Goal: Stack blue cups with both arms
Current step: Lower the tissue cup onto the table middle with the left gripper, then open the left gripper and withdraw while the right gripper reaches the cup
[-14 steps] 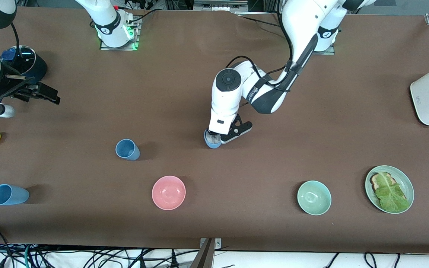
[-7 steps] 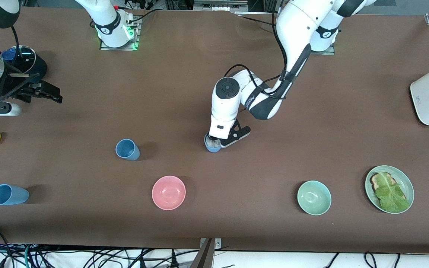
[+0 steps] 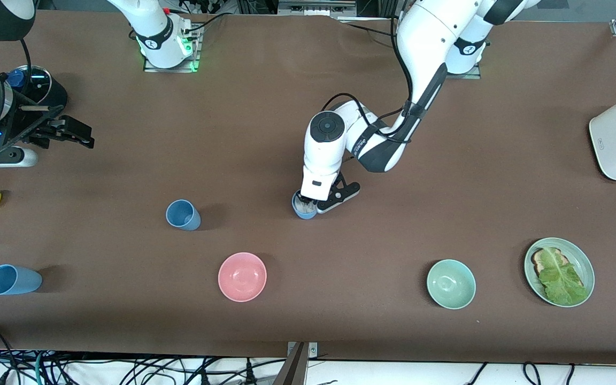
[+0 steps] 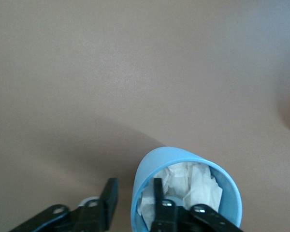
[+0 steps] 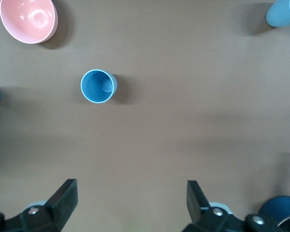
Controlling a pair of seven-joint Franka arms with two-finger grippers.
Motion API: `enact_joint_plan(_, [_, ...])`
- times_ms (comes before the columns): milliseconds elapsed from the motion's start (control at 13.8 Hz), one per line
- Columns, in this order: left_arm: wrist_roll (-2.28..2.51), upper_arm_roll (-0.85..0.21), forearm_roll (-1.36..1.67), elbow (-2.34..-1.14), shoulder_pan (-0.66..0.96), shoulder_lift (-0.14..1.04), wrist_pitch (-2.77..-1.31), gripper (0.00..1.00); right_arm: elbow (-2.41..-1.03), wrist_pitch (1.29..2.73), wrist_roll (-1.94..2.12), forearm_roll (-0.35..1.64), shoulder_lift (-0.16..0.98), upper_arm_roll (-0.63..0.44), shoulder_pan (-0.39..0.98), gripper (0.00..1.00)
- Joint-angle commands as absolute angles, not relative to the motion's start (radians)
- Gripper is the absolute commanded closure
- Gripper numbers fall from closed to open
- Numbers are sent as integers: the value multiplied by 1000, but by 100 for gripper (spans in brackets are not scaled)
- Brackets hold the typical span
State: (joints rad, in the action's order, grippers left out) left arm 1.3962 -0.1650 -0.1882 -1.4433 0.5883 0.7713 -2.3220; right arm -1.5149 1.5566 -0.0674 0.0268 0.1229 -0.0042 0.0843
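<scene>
Left gripper straddling the stuffed cup's wall

The left gripper (image 3: pixel 313 205) is set at an upright blue cup (image 4: pixel 186 188) with paper inside, one finger inside the rim and one outside, jaws slackened rather than clamped. The right gripper (image 5: pixel 130 195) is held agape above bare table (image 3: pixel 447 176); ahead of it stands the nearest empty cup (image 5: pixel 98 86), unobstructed, a pink bowl (image 3: pixel 242 276) nearby

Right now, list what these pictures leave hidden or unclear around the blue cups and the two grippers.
- Front view: the left gripper and wrist cover most of the middle blue cup.
- Left wrist view: crumpled white paper hides that cup's bottom, and the frame edge cuts off the lower cup wall.
- Right wrist view: the frame edge crops the right gripper.
</scene>
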Motion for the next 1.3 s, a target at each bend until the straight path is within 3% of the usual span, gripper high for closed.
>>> enact_joint_plan(0, [1413,-155,-257,-1413,601,782,-2324,0,-1497,1571,-55,9,140,-5,106,0])
enact_joint_plan(506, [1411,-155,-284,-1413,600,772,-2321,0,-1601,1738,-51,8,166,17,109,0])
enact_joint_plan(796, [1332,-158,-270,-1420,592,707,-2304,0,-1637,1825,-46,12,199,18,109,0])
enact_joint_plan(1230, [1130,-161,-162,-1413,562,572,-2113,0,-1712,1983,-48,9,265,31,109,0])
